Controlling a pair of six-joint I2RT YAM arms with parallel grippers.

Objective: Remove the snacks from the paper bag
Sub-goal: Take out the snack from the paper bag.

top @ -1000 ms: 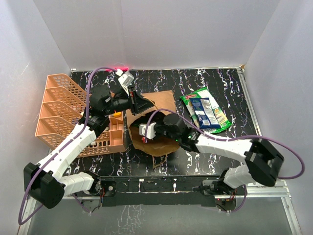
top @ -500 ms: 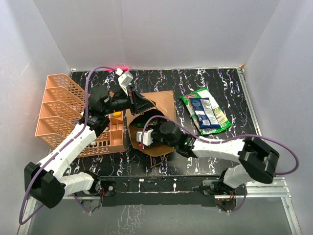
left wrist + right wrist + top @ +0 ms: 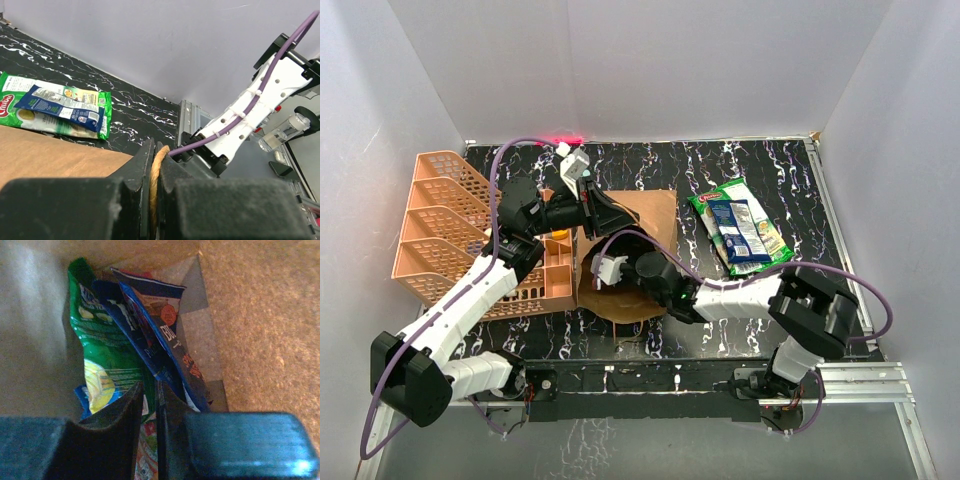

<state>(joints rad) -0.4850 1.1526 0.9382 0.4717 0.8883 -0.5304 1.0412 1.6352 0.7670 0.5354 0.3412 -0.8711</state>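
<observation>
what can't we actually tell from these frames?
- Right wrist: the right claw sits nearly closed over the snacks; whether it pinches one is unclear. Its fingers hide the lower packets, so no count.
- Top view: the paper bag wall and the arm hide the right claw and the snacks inside.
- Left wrist: the left claw, shut on the handle, blocks the bag mouth.
- Top view: the orange tray contents are too small to make out.

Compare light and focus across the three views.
Top external: bright, even and sharp, with a pink glow at the far edge. Left wrist: the left hand is a dark near blur, while the loose packets beyond are crisp. Right wrist: dim and brownish inside the paper bag; the right hand is blurred, the snacks soft.
</observation>
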